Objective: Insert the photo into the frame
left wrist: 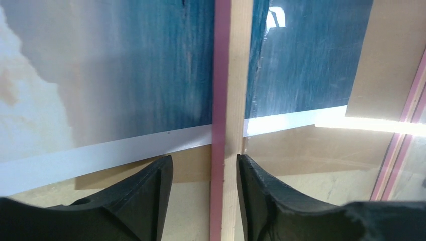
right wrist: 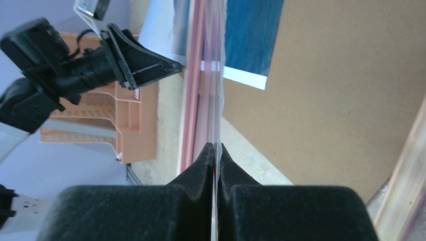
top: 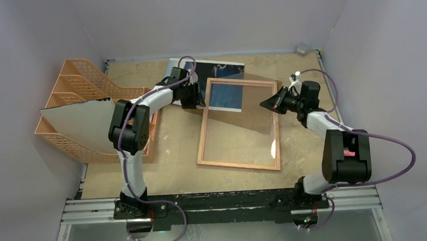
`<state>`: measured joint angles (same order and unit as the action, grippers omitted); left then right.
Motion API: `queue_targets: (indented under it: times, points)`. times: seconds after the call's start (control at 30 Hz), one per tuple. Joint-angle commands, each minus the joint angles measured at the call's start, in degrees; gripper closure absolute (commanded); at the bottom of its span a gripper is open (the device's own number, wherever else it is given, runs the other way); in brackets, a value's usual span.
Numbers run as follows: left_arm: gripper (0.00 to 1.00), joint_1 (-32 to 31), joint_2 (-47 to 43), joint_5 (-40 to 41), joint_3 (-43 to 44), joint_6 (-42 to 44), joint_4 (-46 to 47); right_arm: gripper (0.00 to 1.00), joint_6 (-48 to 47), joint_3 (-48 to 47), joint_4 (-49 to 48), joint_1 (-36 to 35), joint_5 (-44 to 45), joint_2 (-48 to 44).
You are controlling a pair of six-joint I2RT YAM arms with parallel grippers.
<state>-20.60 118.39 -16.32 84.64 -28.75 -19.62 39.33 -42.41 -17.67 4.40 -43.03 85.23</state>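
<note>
Left pincer (left wrist: 203, 168) loose, right pincer (right wrist: 215, 148) clenched.
My left jaws straddle the frame (top: 201, 137) rail without gripping; the photo (top: 214, 68) lies pinned under that far corner. My right nips the clear pane (right wrist: 218, 115) edge; if that thin hold slips, the pane could drop onto the print.

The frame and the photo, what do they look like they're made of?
The frame: probably wood or wood-look composite, matte tan rim with a pink edge. Its pane: clear glass or plastic, see-through and glinting. The photo: likely paper, thin, blue print with a white margin.
</note>
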Motion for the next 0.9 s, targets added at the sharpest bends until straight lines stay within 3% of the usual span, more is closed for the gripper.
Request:
queue_targets:
  times: [0.0,0.53,0.87]
  points:
    - [0.46,1.5,-4.4,-0.9,1.5,1.3,-0.6,1.00,4.7,-5.6,2.1,-0.6,-1.8,-0.6]
    - [0.31,4.3,-12.3,11.4,1.1,-0.5,-4.3,1.00,18.0,-11.4,-1.8,-5.8,-6.9,-2.4]
    - [0.29,5.0,-13.7,16.9,0.7,-3.0,-5.6,1.00,20.8,-16.3,-0.7,-7.7,-6.2,-3.1]
